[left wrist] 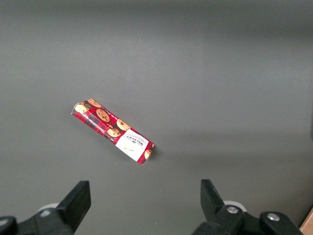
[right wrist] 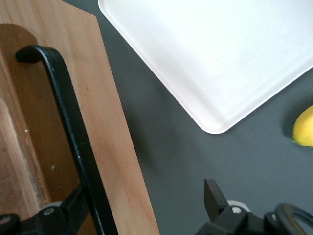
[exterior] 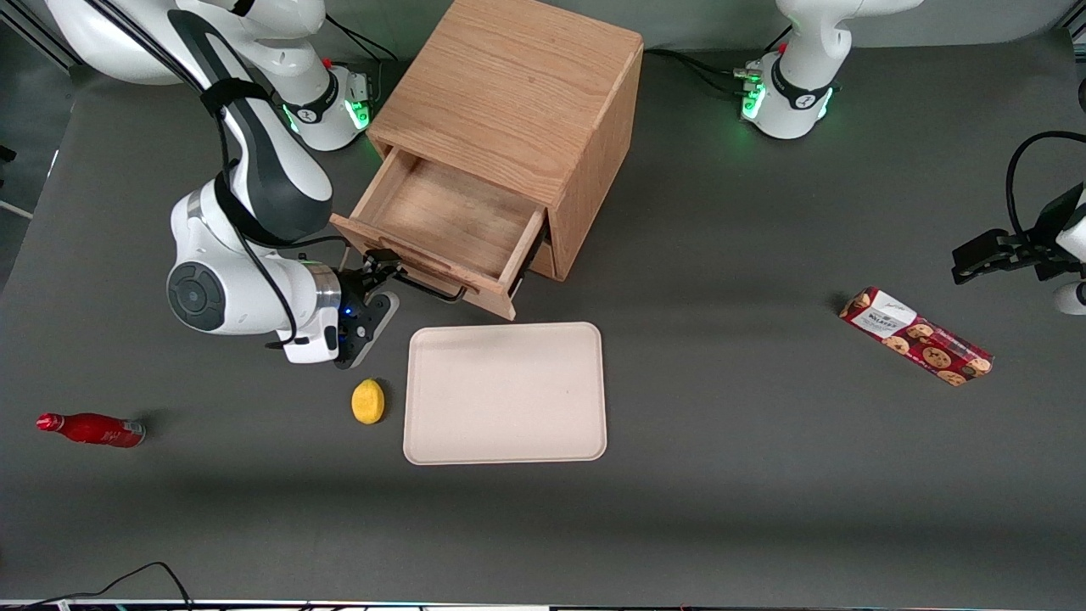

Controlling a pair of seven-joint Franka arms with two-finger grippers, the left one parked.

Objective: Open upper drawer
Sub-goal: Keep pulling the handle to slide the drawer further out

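- The upper drawer [exterior: 445, 222] is sitting pulled well out of the oak cabinet [exterior: 526, 102], showing its bare wooden tray.
- The gripper [exterior: 392, 273] is hanging right at the drawer's black wire handle [right wrist: 73, 132], jaws spread open around it.
- A cream tray [exterior: 506, 393] is lying at the drawer's 6 o'clock, with a lemon [exterior: 368, 400] just beside it.

The upper drawer [exterior: 441, 225] is pulled out of the cabinet [exterior: 517, 110], with the gripper [exterior: 386, 271] at its handle [exterior: 428, 288]. Nearer the front camera, a tray [exterior: 506, 393] is set on the tabletop [exterior: 764, 475], a lemon [exterior: 367, 400] just beside it.
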